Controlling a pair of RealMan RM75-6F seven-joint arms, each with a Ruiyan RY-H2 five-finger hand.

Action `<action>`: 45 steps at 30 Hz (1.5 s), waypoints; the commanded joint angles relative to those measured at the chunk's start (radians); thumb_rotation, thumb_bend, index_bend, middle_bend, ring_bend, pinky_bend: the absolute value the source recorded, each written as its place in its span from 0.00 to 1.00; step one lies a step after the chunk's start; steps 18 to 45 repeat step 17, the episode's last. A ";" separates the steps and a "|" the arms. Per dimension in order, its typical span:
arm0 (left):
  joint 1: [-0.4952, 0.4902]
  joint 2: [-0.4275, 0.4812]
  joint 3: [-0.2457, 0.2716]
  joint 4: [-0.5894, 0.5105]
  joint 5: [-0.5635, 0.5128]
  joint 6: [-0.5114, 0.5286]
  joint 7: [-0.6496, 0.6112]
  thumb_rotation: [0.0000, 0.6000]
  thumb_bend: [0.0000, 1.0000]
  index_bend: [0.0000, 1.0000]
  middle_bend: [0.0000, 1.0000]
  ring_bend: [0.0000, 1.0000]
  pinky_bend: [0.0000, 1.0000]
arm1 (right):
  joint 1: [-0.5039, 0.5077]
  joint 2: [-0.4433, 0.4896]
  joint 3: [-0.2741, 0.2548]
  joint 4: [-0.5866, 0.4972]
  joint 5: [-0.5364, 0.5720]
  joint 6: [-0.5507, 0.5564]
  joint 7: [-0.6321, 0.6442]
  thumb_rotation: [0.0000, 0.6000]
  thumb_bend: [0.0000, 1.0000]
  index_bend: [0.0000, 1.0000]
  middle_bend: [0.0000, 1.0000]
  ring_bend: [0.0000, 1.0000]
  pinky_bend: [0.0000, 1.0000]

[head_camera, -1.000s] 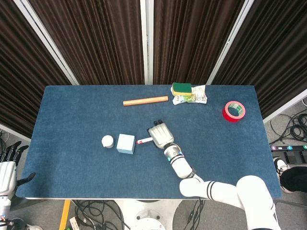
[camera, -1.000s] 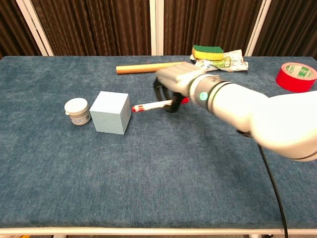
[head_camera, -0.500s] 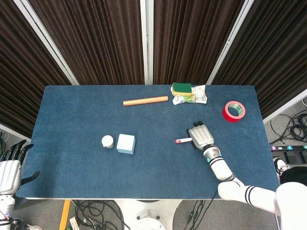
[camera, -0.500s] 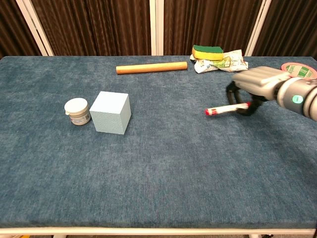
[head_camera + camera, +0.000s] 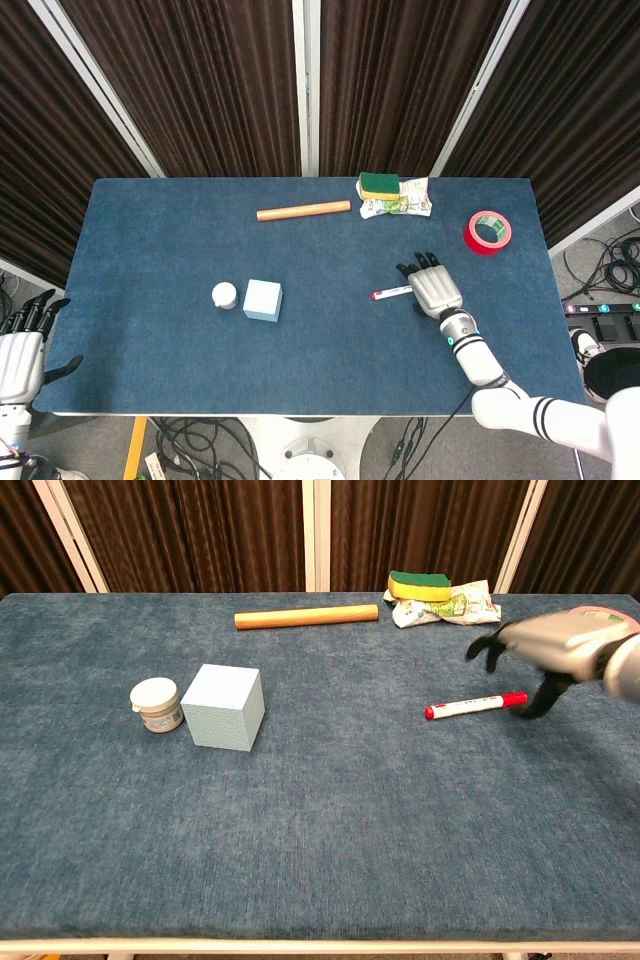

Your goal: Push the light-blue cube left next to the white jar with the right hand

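The left hand [image 5: 18, 352] is cut off by the left edge of the head view and is not shown in the chest view. The red tape roll [image 5: 598, 611] is mostly hidden behind the right hand [image 5: 560, 645] there, and that hand's wrist is cut by the right edge.

I count one light-blue cube [image 5: 262, 299], one white jar [image 5: 225, 294], one marker [image 5: 391, 293], one wooden dowel [image 5: 303, 210], one sponge [image 5: 378, 183], one wrapper [image 5: 408, 200], one tape roll [image 5: 487, 231].
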 commanded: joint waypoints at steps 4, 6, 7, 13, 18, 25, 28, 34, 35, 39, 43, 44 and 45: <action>-0.003 -0.002 -0.003 0.011 -0.015 -0.013 0.000 1.00 0.09 0.26 0.22 0.16 0.24 | -0.213 0.248 -0.035 -0.203 -0.229 0.292 0.241 1.00 0.22 0.13 0.22 0.03 0.10; -0.005 -0.004 -0.004 0.013 -0.019 -0.017 0.003 1.00 0.09 0.26 0.22 0.16 0.24 | -0.269 0.300 -0.059 -0.229 -0.284 0.358 0.303 1.00 0.22 0.12 0.20 0.03 0.11; -0.007 -0.007 -0.006 0.014 -0.021 -0.019 0.006 1.00 0.09 0.26 0.22 0.16 0.24 | -0.304 0.329 -0.074 -0.237 -0.320 0.399 0.340 1.00 0.22 0.10 0.19 0.03 0.11; -0.020 -0.021 -0.013 0.008 -0.023 -0.027 0.031 1.00 0.09 0.26 0.22 0.16 0.24 | -0.448 0.407 -0.150 -0.258 -0.487 0.570 0.460 1.00 0.22 0.08 0.17 0.01 0.09; -0.025 -0.022 -0.013 -0.001 -0.021 -0.030 0.043 1.00 0.09 0.26 0.22 0.16 0.24 | -0.505 0.414 -0.169 -0.273 -0.551 0.637 0.483 1.00 0.22 0.08 0.17 0.01 0.08; -0.025 -0.022 -0.013 -0.001 -0.021 -0.030 0.043 1.00 0.09 0.26 0.22 0.16 0.24 | -0.505 0.414 -0.169 -0.273 -0.551 0.637 0.483 1.00 0.22 0.08 0.17 0.01 0.08; -0.025 -0.022 -0.013 -0.001 -0.021 -0.030 0.043 1.00 0.09 0.26 0.22 0.16 0.24 | -0.505 0.414 -0.169 -0.273 -0.551 0.637 0.483 1.00 0.22 0.08 0.17 0.01 0.08; -0.025 -0.022 -0.013 -0.001 -0.021 -0.030 0.043 1.00 0.09 0.26 0.22 0.16 0.24 | -0.505 0.414 -0.169 -0.273 -0.551 0.637 0.483 1.00 0.22 0.08 0.17 0.01 0.08; -0.025 -0.022 -0.013 -0.001 -0.021 -0.030 0.043 1.00 0.09 0.26 0.22 0.16 0.24 | -0.505 0.414 -0.169 -0.273 -0.551 0.637 0.483 1.00 0.22 0.08 0.17 0.01 0.08; -0.025 -0.022 -0.013 -0.001 -0.021 -0.030 0.043 1.00 0.09 0.26 0.22 0.16 0.24 | -0.505 0.414 -0.169 -0.273 -0.551 0.637 0.483 1.00 0.22 0.08 0.17 0.01 0.08; -0.025 -0.022 -0.013 -0.001 -0.021 -0.030 0.043 1.00 0.09 0.26 0.22 0.16 0.24 | -0.505 0.414 -0.169 -0.273 -0.551 0.637 0.483 1.00 0.22 0.08 0.17 0.01 0.08; -0.025 -0.022 -0.013 -0.001 -0.021 -0.030 0.043 1.00 0.09 0.26 0.22 0.16 0.24 | -0.505 0.414 -0.169 -0.273 -0.551 0.637 0.483 1.00 0.22 0.08 0.17 0.01 0.08; -0.025 -0.022 -0.013 -0.001 -0.021 -0.030 0.043 1.00 0.09 0.26 0.22 0.16 0.24 | -0.505 0.414 -0.169 -0.273 -0.551 0.637 0.483 1.00 0.22 0.08 0.17 0.01 0.08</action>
